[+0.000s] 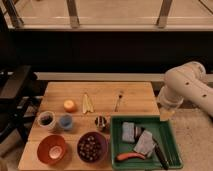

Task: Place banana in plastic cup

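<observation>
A light wooden table (135, 92) fills the lower middle of the frame. Near its centre lies a slim pale yellow banana (87, 102), a small round orange fruit (69, 105) just left of it and a thin metal utensil (119, 100) to its right. Below stand a whitish cup with a dark inside (46, 120), a small light blue plastic cup (66, 122) just beside it, and a small metal cup (101, 123). Along the bottom edge sit an orange bowl (52, 149) and a dark bowl of small round things (92, 146). A green rectangular tray (165, 131) takes the lower right corner, and the gripper (167, 114) hangs over that tray's upper right corner.
</observation>
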### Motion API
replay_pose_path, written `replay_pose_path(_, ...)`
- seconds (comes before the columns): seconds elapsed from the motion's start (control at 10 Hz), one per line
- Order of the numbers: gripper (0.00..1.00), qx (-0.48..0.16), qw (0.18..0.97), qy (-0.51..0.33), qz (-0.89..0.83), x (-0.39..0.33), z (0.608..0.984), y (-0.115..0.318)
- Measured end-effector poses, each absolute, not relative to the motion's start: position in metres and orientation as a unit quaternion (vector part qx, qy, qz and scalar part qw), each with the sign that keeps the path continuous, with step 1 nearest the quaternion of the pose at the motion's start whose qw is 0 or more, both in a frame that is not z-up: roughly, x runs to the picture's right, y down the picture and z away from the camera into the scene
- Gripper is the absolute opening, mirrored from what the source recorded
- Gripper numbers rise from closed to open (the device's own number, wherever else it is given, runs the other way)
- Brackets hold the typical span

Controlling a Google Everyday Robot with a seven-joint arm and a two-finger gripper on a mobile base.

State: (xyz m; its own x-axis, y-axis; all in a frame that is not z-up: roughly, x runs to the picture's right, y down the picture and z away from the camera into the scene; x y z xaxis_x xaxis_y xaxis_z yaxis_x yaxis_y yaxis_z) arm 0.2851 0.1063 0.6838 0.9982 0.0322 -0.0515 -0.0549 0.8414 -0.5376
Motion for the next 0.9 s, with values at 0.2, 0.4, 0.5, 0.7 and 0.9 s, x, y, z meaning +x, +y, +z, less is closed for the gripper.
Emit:
replay_pose_path(0.2, 0.65, -0.281, 0.959, 0.020, 0.023, 0.285, 0.684, 0.106)
replay_pose_path(0.4, 0.65, -0.276, 0.961, 0.018, 0.021, 0.286, 0.682, 0.105)
replay_pose_path(0.5, 0.65, -0.265, 0.964, 0.011, 0.002, 0.285, 0.673, 0.101)
replay_pose_path(0.7, 0.65, -0.246, 0.966, -0.018, -0.077, 0.265, 0.656, 0.093)
replay_pose_path(0.9, 0.65, -0.226, 0.952, -0.063, -0.196, 0.223, 0.644, 0.090)
